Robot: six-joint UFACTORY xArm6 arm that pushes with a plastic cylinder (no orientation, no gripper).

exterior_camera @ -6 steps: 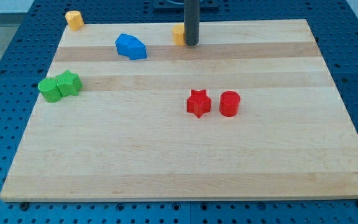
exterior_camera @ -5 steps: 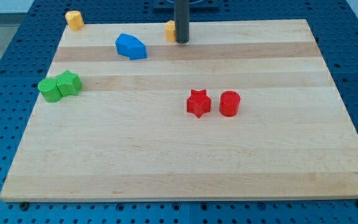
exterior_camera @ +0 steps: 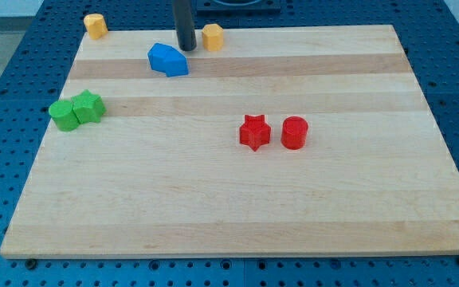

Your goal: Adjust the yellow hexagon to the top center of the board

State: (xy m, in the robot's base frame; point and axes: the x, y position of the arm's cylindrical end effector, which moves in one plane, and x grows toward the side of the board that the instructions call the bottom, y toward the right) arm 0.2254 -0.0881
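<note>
While my tip (exterior_camera: 186, 48) sits apart, the yellow hexagon (exterior_camera: 212, 37) lies just right

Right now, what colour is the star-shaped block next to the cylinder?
Red: the star beside the red cylinder, camera view.

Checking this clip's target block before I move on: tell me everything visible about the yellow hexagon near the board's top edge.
The yellow hexagon is a small, chunky orange-yellow block, plastic by its look, sitting flat at the wooden board's top edge, slightly left of centre. My tip stands just to its left with a narrow gap, not touching it. Nothing else touches it; the blue block lies further left and lower.
</note>
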